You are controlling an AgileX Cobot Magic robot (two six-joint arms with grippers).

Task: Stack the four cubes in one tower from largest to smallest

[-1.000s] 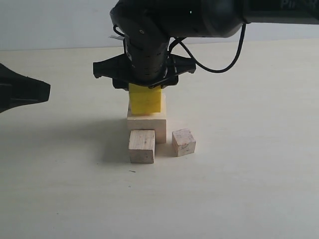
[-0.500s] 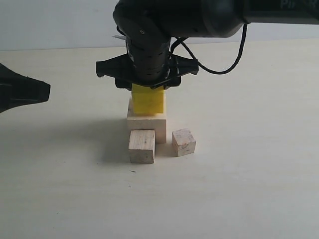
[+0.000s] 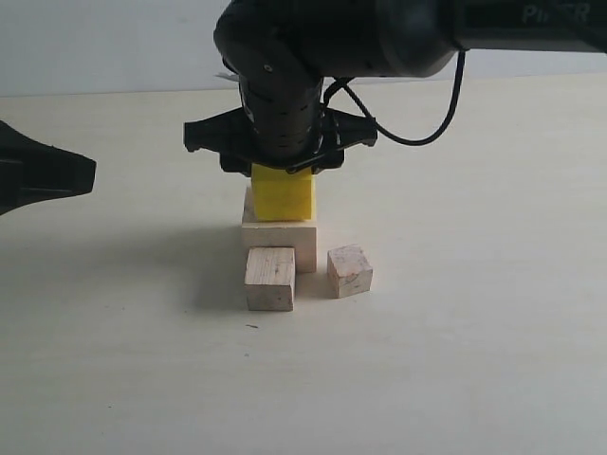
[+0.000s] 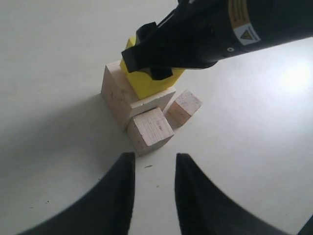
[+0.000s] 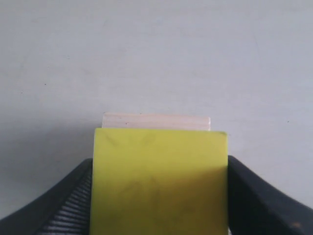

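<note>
The bright yellow cube (image 3: 283, 197) (image 5: 159, 181) is on top of the large pale wooden cube (image 3: 305, 242) (image 5: 156, 121), with my right gripper (image 3: 283, 175) (image 5: 159, 196) shut on its sides from above. On the table just in front of the large cube stand the medium pale cube (image 3: 270, 278) (image 4: 150, 129) and, to its right, the small pale cube (image 3: 349, 270) (image 4: 183, 106). My left gripper (image 3: 57, 175) (image 4: 154, 169) hangs open and empty at the left, pointing toward the cubes. The left wrist view also shows the yellow cube (image 4: 146, 85) and the large cube (image 4: 117, 93).
The right arm's black body (image 3: 285, 66) and its cable (image 3: 417, 128) hang over the stack. The pale tabletop (image 3: 455, 360) spreads out on all sides of the cubes.
My right gripper has shifted slightly right and down with the yellow cube, which now sits more level on the large cube. The left gripper has not moved.
</note>
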